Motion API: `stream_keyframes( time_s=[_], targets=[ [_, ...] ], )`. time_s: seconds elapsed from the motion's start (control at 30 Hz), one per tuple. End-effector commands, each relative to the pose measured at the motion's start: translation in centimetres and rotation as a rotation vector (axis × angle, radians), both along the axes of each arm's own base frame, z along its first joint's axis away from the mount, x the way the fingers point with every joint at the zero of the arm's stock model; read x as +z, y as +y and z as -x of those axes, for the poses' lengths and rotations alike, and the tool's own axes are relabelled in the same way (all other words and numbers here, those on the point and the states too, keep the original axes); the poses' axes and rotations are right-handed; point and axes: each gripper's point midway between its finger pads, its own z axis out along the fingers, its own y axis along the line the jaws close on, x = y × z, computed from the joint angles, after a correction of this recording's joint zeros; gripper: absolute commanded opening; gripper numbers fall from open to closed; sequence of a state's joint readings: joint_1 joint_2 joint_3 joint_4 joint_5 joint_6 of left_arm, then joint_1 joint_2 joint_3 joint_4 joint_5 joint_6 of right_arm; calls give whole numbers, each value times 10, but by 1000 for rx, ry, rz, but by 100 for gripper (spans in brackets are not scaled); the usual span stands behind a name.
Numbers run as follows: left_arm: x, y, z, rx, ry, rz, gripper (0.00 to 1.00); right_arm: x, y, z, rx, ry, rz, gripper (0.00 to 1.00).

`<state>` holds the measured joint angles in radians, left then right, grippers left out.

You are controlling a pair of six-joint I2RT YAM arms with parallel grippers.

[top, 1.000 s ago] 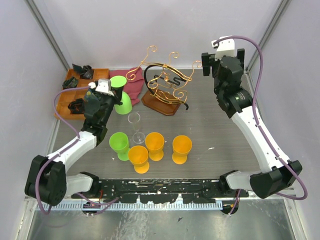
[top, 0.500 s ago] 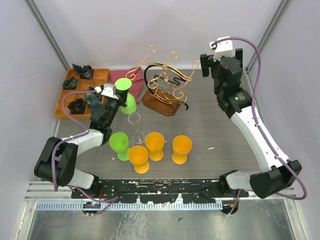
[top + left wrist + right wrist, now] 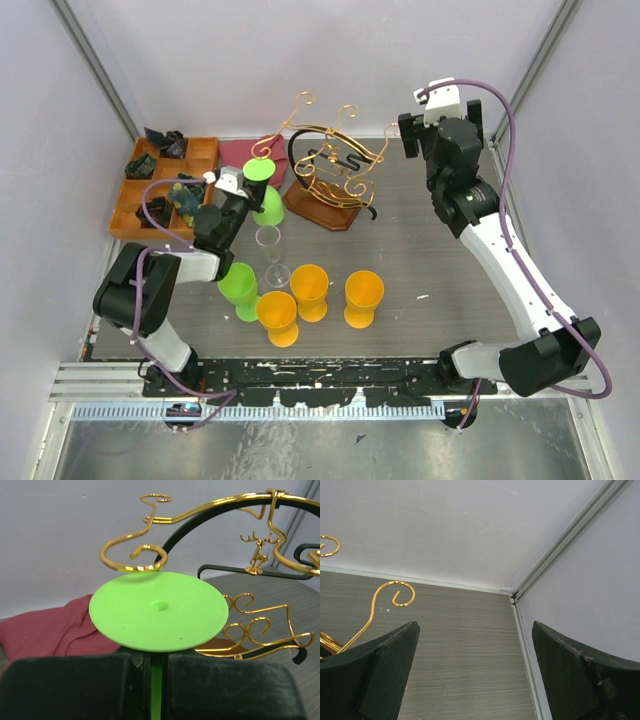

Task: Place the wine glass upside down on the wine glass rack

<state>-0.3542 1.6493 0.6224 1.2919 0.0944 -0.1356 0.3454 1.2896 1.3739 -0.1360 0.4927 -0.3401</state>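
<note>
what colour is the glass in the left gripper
Bright green; the glass shows best in the left wrist view.

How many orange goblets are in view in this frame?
3, standing upright together: left orange goblet, middle orange goblet, right orange goblet. None appear hidden.

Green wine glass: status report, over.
Left gripper jaws shut on green wine glass, inverted, foot at gold scroll of wine glass rack. Right gripper jaws open, empty. Nothing between foot and scroll.

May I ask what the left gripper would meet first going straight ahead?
Probably a curled gold arm of the wine glass rack, just beyond the green wine glass the left gripper holds; depth unclear.
</note>
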Motion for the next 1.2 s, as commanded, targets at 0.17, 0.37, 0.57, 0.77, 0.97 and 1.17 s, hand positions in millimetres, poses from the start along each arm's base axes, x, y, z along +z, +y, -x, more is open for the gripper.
stream_keyframes(
  time_s=[0.17,0.37,0.57,0.77,0.97,1.17],
  targets=[
    [40,-8,-8,-1,-155,35,0,19,-8,-4,-28,-69,5,100],
    [22,-10,-3,-16,-113,14,0,14,-9,-6,-33,-60,2,100],
    [16,-4,6,0,-101,-14,0,11,-9,-9,-39,-53,-2,100],
    [16,-9,17,-47,-95,-57,0,4,-5,-12,-26,-41,-22,100],
    [24,-13,27,-76,-101,-76,0,-1,-2,-14,-19,-33,-37,100],
    [37,-18,19,-83,-126,-70,0,-1,0,-16,-14,-35,-46,100]
  ],
)
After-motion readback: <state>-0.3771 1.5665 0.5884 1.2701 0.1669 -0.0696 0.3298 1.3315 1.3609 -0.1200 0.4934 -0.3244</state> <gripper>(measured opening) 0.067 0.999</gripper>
